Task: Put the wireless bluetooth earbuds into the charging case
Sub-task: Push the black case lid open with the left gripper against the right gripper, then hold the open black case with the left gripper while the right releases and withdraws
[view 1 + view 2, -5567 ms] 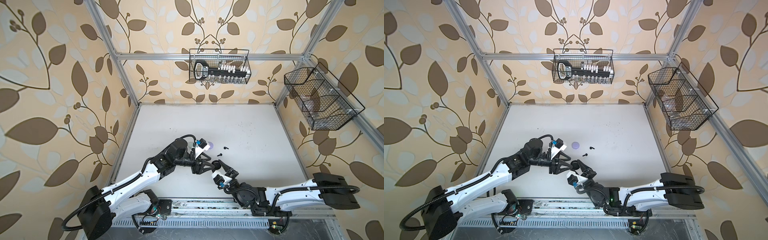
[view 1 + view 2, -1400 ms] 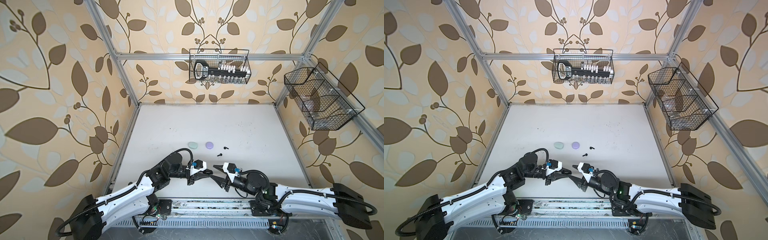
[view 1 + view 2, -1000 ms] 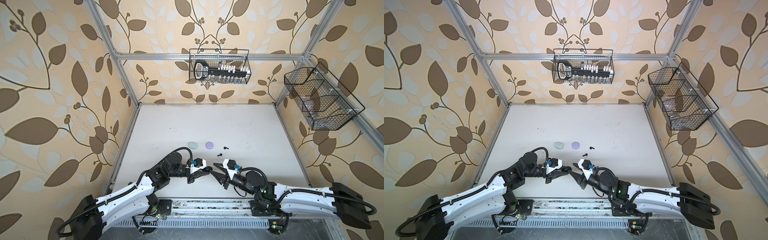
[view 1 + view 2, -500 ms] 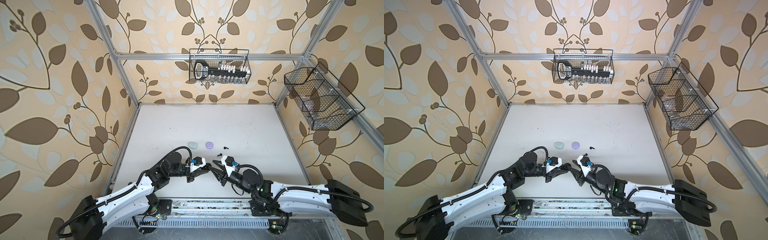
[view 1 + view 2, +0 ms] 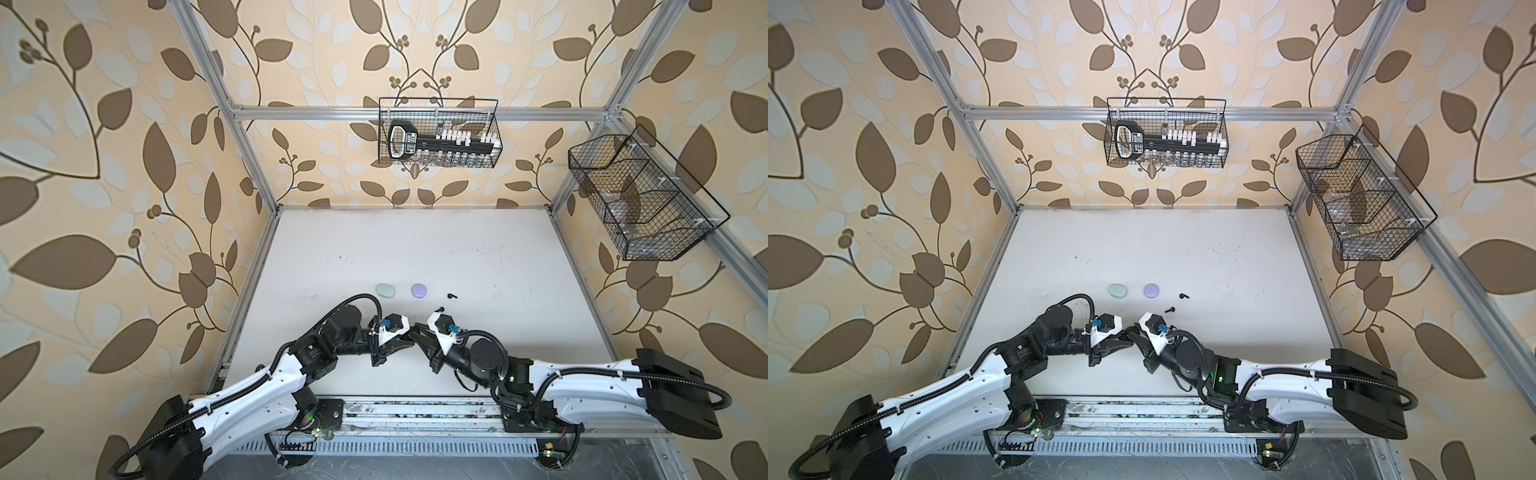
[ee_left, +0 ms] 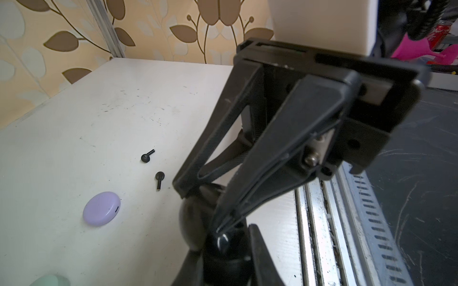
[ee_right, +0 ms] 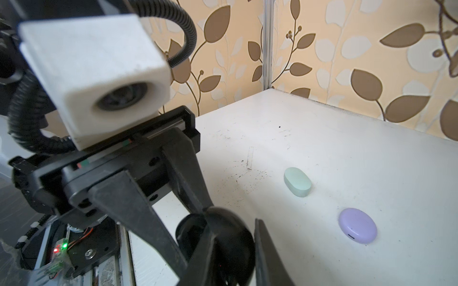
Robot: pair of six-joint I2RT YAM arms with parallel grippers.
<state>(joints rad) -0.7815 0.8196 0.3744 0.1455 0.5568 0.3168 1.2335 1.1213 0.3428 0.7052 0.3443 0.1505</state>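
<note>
A black charging case (image 7: 230, 235), lid open, hangs low over the front middle of the table. My left gripper (image 6: 223, 247) is shut on its body. My right gripper (image 7: 235, 224) faces it, shut with one finger on each side of the same case (image 6: 223, 244). In both top views the two grippers (image 5: 409, 338) (image 5: 414, 332) meet tip to tip and hide the case. Two black earbuds (image 5: 451, 296) (image 5: 440, 309) lie loose on the table just behind the right gripper (image 5: 1133, 330). Both also show in the left wrist view, as earbuds (image 6: 146, 156) (image 6: 159, 177).
A shut lilac case (image 5: 418, 290) and a shut mint case (image 5: 385, 290) lie side by side behind the grippers. Wire baskets hang on the back wall (image 5: 438, 139) and right wall (image 5: 640, 199). A metal rail (image 5: 415, 419) runs along the table's front edge.
My right gripper has slid left up to the left gripper, and its jaws have narrowed round the black case. The left arm has sunk a little and turned its gripper.
</note>
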